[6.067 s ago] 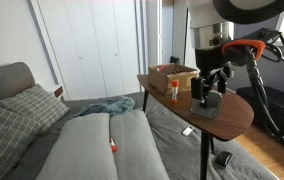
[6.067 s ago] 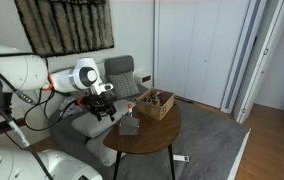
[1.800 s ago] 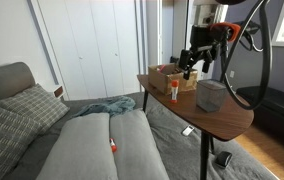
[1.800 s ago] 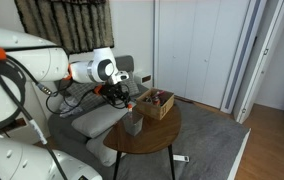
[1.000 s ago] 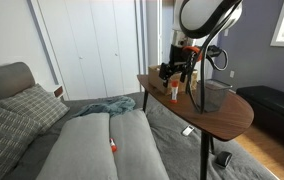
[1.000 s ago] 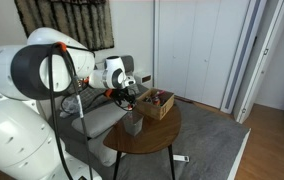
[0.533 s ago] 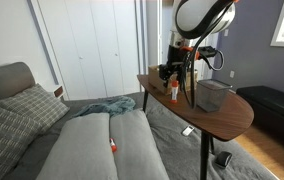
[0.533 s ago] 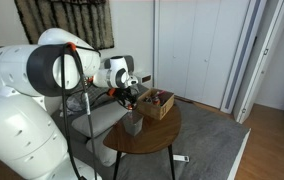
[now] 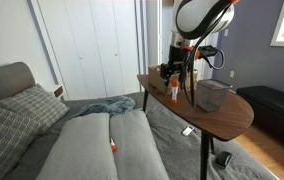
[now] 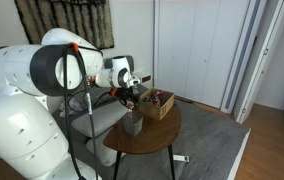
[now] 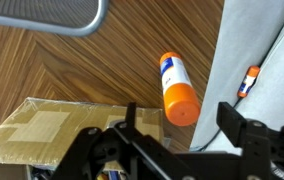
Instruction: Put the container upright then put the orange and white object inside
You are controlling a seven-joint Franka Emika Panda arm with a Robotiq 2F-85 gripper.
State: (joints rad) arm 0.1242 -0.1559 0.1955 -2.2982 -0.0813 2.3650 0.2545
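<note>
1. The orange and white bottle (image 9: 173,91) is seen standing upright near the edge of the round table (image 9: 232,118), just beside the brown box (image 9: 172,74). In the wrist view (image 11: 177,88) its orange end is turned toward the camera.
2. The grey cup (image 9: 212,95) is set upright on the table, apart from the bottle. Its rim (image 11: 57,22) is caught at the top of the wrist view.
3. The gripper (image 11: 182,125) is held over the bottle with its fingers (image 11: 237,125) spread wide and nothing gripped. The bottle appears not to be touched, though this cannot be told for certain.
4. Past the table edge a grey sofa (image 9: 92,140) is seen, with a small orange item (image 9: 112,147) lying on it.
</note>
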